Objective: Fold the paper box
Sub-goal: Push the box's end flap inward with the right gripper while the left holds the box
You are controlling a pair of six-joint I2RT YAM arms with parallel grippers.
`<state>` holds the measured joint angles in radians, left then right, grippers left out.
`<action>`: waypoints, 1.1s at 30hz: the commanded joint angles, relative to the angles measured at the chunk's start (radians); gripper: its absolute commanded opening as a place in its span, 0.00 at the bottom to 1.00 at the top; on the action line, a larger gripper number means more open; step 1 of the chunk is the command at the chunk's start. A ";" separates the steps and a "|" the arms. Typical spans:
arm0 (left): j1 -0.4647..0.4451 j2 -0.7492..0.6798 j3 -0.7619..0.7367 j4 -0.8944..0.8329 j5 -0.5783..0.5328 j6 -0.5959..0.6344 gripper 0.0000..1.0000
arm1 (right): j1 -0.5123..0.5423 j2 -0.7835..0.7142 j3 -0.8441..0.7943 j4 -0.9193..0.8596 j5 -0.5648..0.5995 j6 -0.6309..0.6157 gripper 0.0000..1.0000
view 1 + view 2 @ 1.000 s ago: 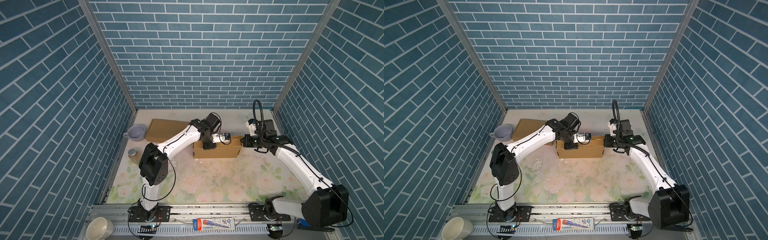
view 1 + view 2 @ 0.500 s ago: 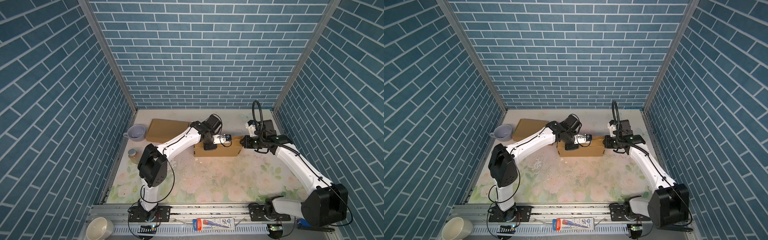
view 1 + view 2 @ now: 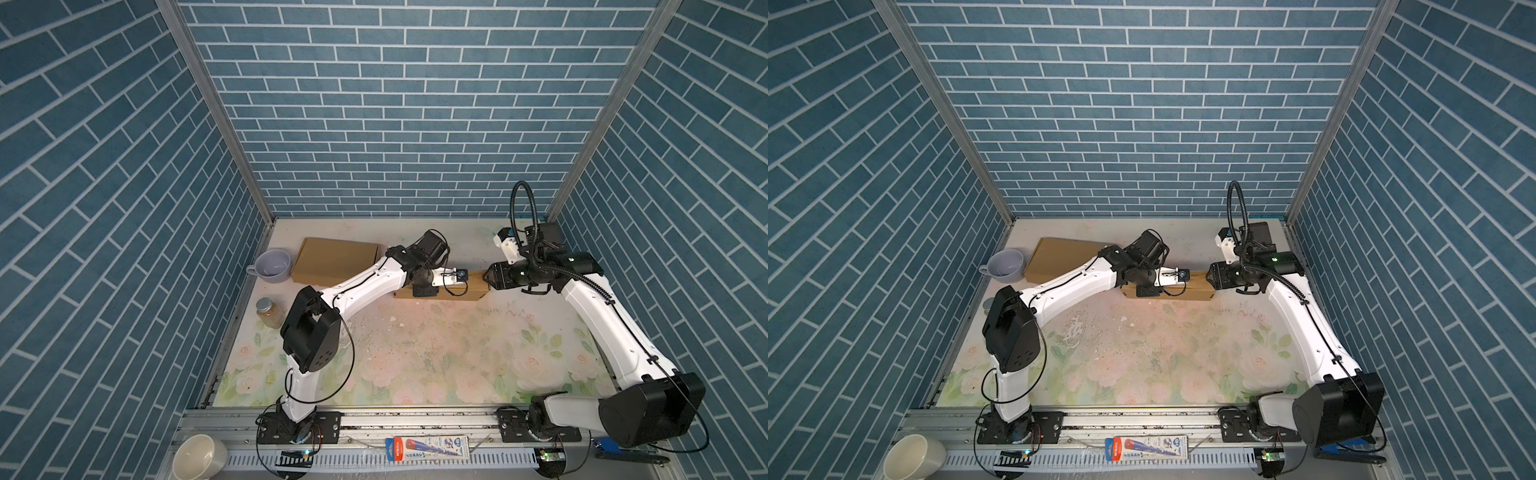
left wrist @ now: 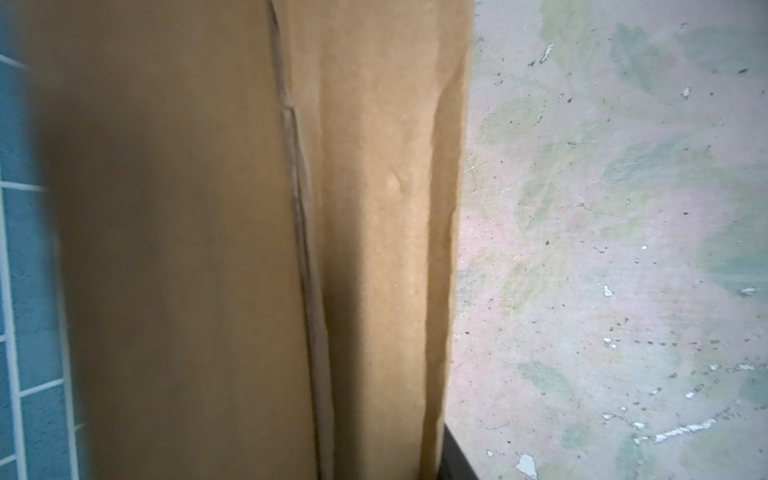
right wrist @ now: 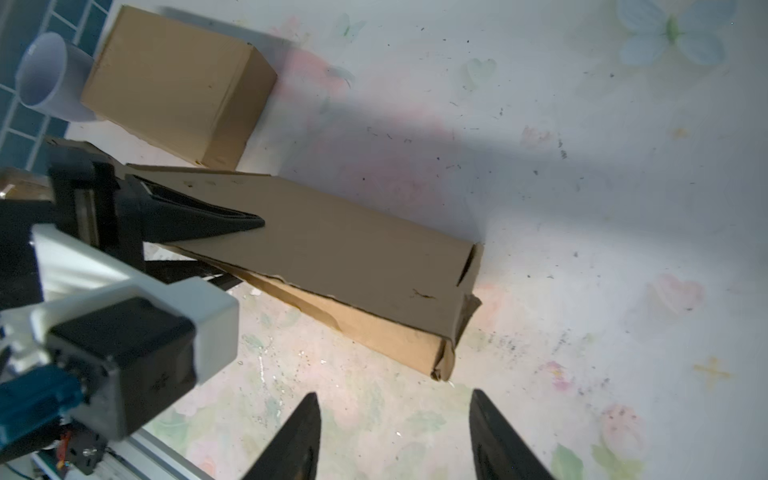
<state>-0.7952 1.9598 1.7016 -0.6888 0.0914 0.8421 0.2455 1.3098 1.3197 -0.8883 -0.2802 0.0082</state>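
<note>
The paper box [image 3: 465, 293] [image 3: 1198, 291] is a long brown cardboard box held up above the floral table top, right of the middle. Its right end [image 5: 453, 332] is crumpled and partly tucked in. My left gripper [image 3: 451, 284] is shut on the box's upper panel; one black finger [image 5: 199, 216] lies on top of the panel and the other is under it. In the left wrist view the box [image 4: 249, 249] fills most of the picture. My right gripper [image 5: 394, 397] [image 3: 490, 276] stands open just off the box's right end, with nothing between its fingers.
A second, closed cardboard box [image 3: 336, 259] and a lilac cup [image 3: 272, 266] stand at the back left, with a small jar [image 3: 270, 311] near the left wall. A white bowl [image 3: 199, 457] and a packaged tool [image 3: 428, 448] lie on the front rail.
My right gripper has gone from shut to open at the box's right end. The left gripper keeps its hold, and the box has tilted, its lower front edge swinging back.
</note>
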 commanded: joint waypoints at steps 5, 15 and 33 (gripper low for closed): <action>0.008 0.108 -0.024 -0.145 0.013 0.001 0.21 | 0.016 -0.055 0.013 0.007 -0.003 -0.186 0.65; 0.011 0.096 0.082 -0.329 0.107 0.018 0.21 | 0.020 -0.090 0.009 0.022 -0.054 -0.472 0.74; 0.043 0.191 0.223 -0.438 0.172 0.032 0.23 | 0.032 -0.120 -0.093 0.226 0.151 -0.065 0.65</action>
<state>-0.7483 2.0968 1.9747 -0.9813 0.2260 0.8738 0.2768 1.2301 1.2610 -0.6750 -0.1967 -0.2501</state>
